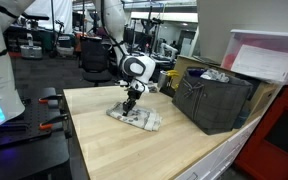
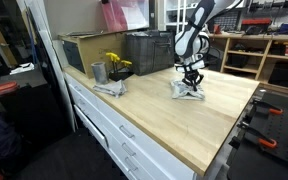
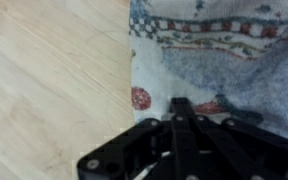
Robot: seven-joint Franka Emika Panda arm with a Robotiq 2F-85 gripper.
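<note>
Cloth (image 1: 136, 118) lies in a flattish, rough rectangle near the middle of the wooden table (image 1: 114, 150), well apart from the other things, and in both exterior views it shows as pale fabric with a printed border (image 2: 187, 91). The gripper (image 1: 131, 103) stands straight above it with its tips down on the fabric. In the wrist view its fingers (image 3: 179, 112) are pressed together over the printed edge of the cloth (image 3: 204, 60), clenched, though I cannot tell whether a thin fold is caught between them. It should handle as something light, soft and limp: it will sag and trail, slide easily on the smooth wood and not break. A raised fold or a free corner looks like the best place to pinch, since a flat layer gives the tips little to bite. By count there is one gripper and one cloth under it. A second cloth (image 2: 109, 88) lies near the table's far end in an exterior view, with one metal cup (image 2: 98, 72) and one bunch of yellow flowers (image 2: 117, 63) on it. One dark crate (image 1: 216, 100) stands behind.
</note>
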